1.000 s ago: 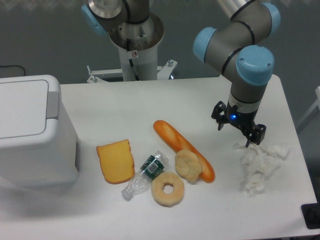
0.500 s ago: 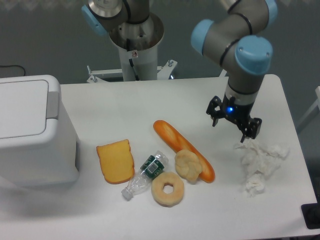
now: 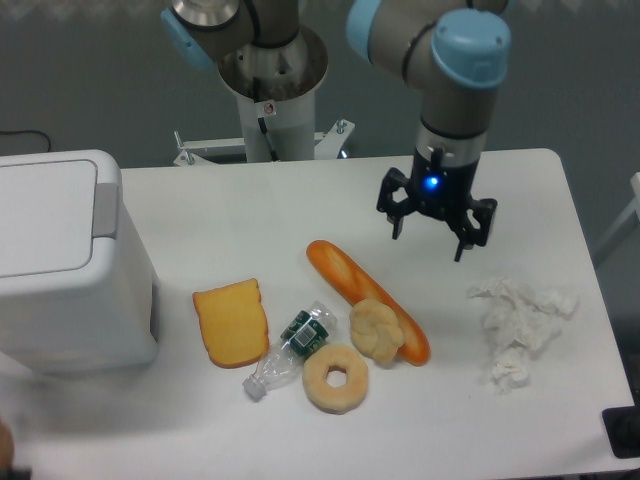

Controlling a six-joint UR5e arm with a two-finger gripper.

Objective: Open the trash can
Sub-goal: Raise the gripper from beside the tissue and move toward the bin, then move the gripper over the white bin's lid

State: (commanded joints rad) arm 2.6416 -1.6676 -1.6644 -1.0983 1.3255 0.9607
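Since the earlier frames the claw (image 3: 434, 222) has been shifted left and away from the crumpled tissue (image 3: 520, 330), and it is now seen above the bare bench (image 3: 250, 220), just beyond the upper end of the baguette (image 3: 365, 300). Its fingers are spread apart and nothing is held between them; a blue light is lit on the wrist. The bin (image 3: 65, 265) is found at the far left edge of the bench, well apart from the claw, with its flat lid down and the grey tab (image 3: 106, 208) along the lid's right side. Between bin and claw the food is laid out: a slice of toast (image 3: 231, 322) near the bin, a small clear bottle (image 3: 288, 349) just right of it, a doughnut (image 3: 335, 377) touching the bottle's side, and a knotted roll (image 3: 376, 330) resting against the baguette. The tissue is left alone at the right side of the bench.
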